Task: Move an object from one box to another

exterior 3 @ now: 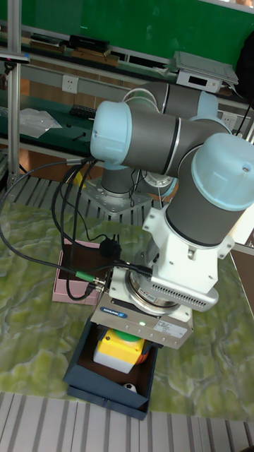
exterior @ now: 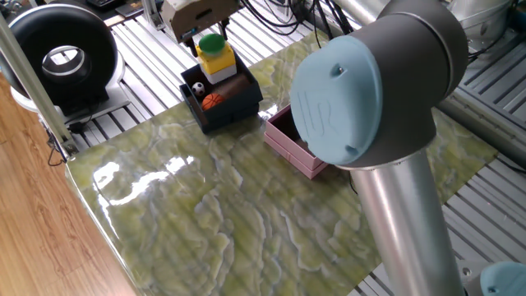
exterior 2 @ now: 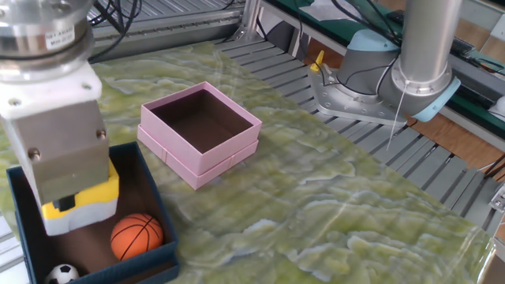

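A: What do the jaws have?

B: The gripper (exterior: 205, 37) is closed on a yellow block (exterior: 217, 62) with a green round cap (exterior: 211, 44) and a white base. In the one fixed view the jaws stand about the block's width apart, one on each side of the block's upper part.

A: Can you see the fingers in the other fixed view?

B: No. There the gripper (exterior 2: 67, 205) shows as a grey housing sitting right over the block (exterior 2: 83, 209), and only the yellow lower body and white base stick out beneath it.

A: Where is the block relative to the boxes?

B: It hangs over the navy box (exterior: 230, 107), with its base about level with the rim in the one fixed view. In the tall fixed view the block (exterior 3: 120, 348) sits under the gripper (exterior 3: 125, 337) and above the navy box (exterior 3: 106, 395). Its base does not touch the box floor.

A: Anything else in that box?

B: A small orange basketball (exterior 2: 136, 237) and a little black-and-white soccer ball (exterior 2: 61, 274) lie on its brown floor, just beside the block.

A: And the other box?

B: The pink box (exterior 2: 200, 134) stands on the green marbled desk (exterior 2: 316, 205), near the navy box (exterior 2: 150, 193) but apart from it. Its dark inside shows nothing in it. The arm's blue-capped joint (exterior: 337, 103) covers part of the pink box (exterior: 288, 140) in the one fixed view.
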Robot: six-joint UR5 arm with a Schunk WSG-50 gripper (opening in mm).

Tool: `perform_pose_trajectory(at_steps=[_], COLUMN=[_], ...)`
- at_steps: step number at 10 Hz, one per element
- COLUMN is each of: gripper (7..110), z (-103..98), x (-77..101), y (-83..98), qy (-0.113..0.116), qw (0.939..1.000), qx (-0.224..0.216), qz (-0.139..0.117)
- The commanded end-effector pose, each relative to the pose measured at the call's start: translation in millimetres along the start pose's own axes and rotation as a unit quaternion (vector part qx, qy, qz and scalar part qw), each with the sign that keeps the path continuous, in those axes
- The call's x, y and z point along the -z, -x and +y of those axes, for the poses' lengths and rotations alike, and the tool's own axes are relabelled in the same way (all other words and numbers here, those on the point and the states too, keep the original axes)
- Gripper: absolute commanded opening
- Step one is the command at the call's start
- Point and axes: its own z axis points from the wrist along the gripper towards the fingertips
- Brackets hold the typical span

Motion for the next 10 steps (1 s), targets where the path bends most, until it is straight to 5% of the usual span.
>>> perform_pose_trajectory(at_steps=[1,7,10], gripper=[7,7,7], z=[1,-5,-10], x=[13.4,40.5,56.4], y=[-7.0,-30.2,-56.8], qy=[0.012,0.022,0.030], qw=[0.9999,0.9996,0.9990], qx=[0.002,0.009,0.010], qz=[0.007,0.017,0.031])
